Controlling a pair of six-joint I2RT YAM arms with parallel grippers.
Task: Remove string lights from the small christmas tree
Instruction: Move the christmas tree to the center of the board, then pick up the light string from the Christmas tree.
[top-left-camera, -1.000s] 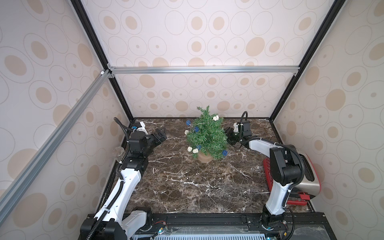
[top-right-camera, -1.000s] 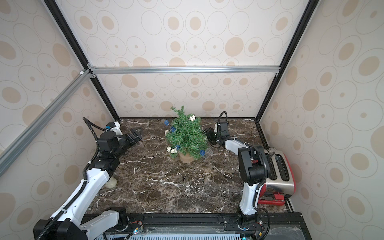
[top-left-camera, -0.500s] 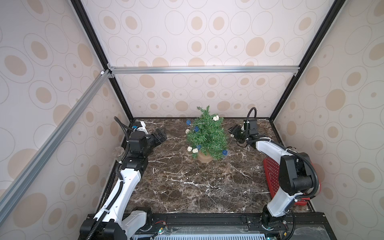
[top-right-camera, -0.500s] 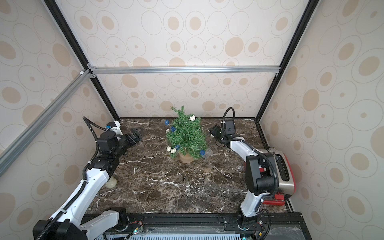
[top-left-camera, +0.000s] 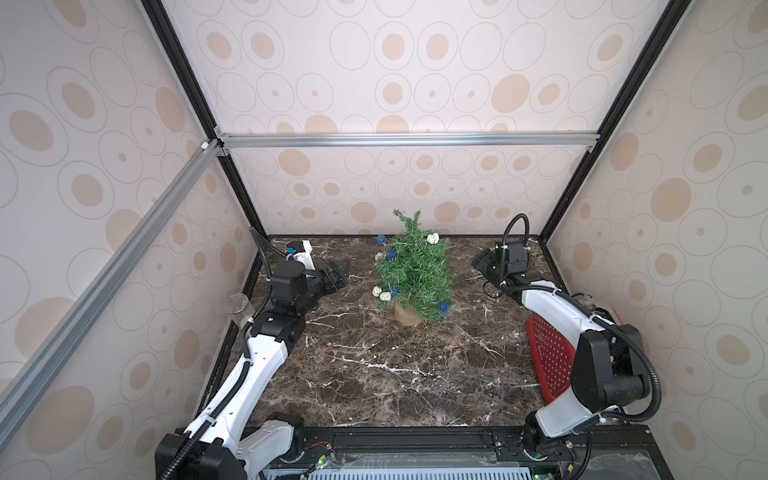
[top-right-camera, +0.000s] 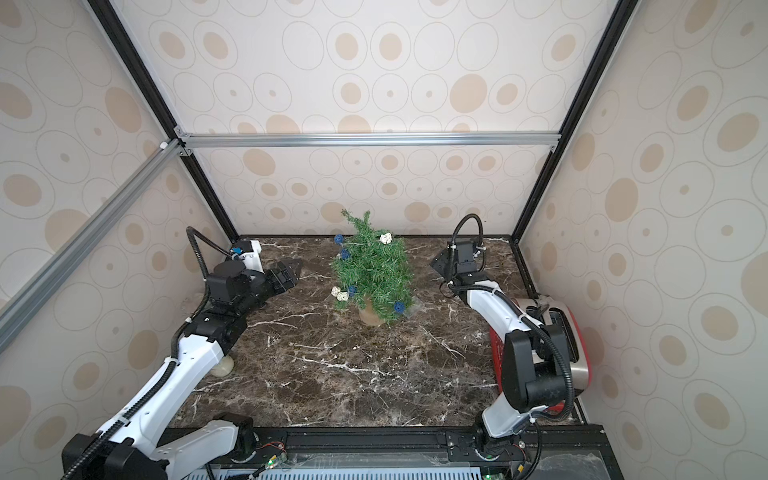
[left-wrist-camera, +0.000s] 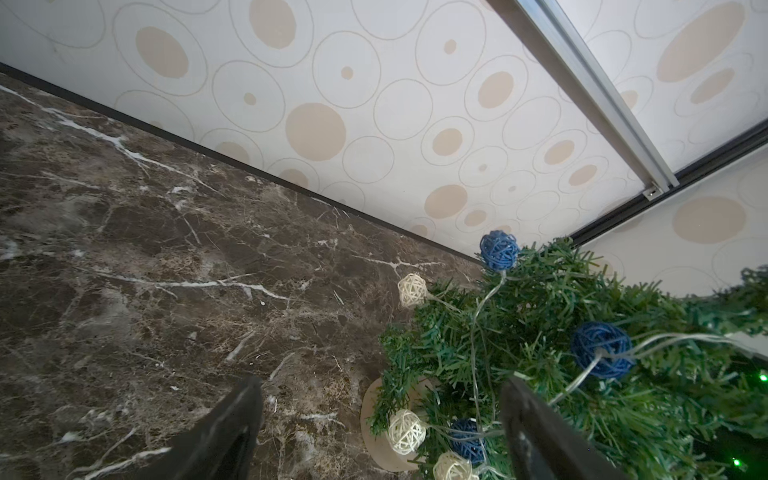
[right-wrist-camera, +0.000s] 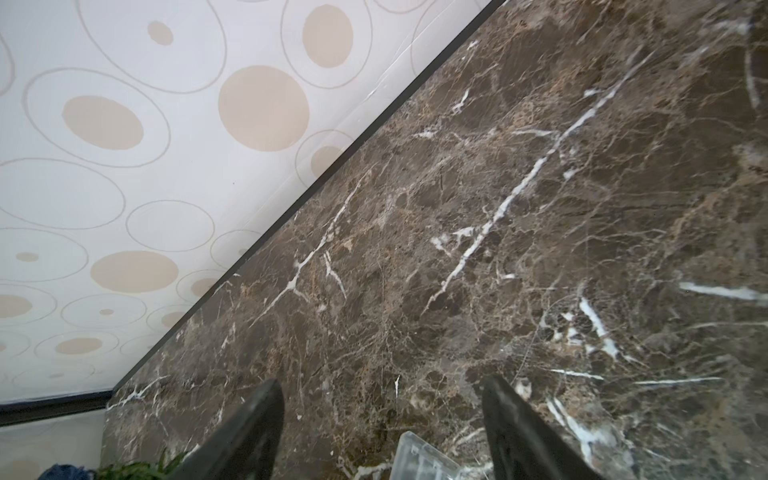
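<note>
Evidently nothing has come off yet: the string lights (left-wrist-camera: 602, 351) wind around the small christmas tree (top-left-camera: 415, 274), which stands upright in its pot (top-left-camera: 406, 314) at the far middle of the desk (top-left-camera: 374, 374). Cream and blue balls are scattered from near its tip down to the lowest branches. The left pincer (top-left-camera: 340, 272) hovers just left of the tree at about mid-height, jaws wide with nothing between them. Its wrist view looks onto the wire sagging between blue balls, a placing that, I judge, suits pinching a loose run of wire rather than a ball buried in needles. The right pincer (top-left-camera: 478, 262) stands apart on the far right, jaws likewise spread and empty, aimed at bare desk. A clear plastic piece (right-wrist-camera: 419, 457) lies beneath it, perhaps the string's end, though I cannot tell. The tree looks light and would likely tip under a sideways pull, so the free arm may need to steady the pot.
</note>
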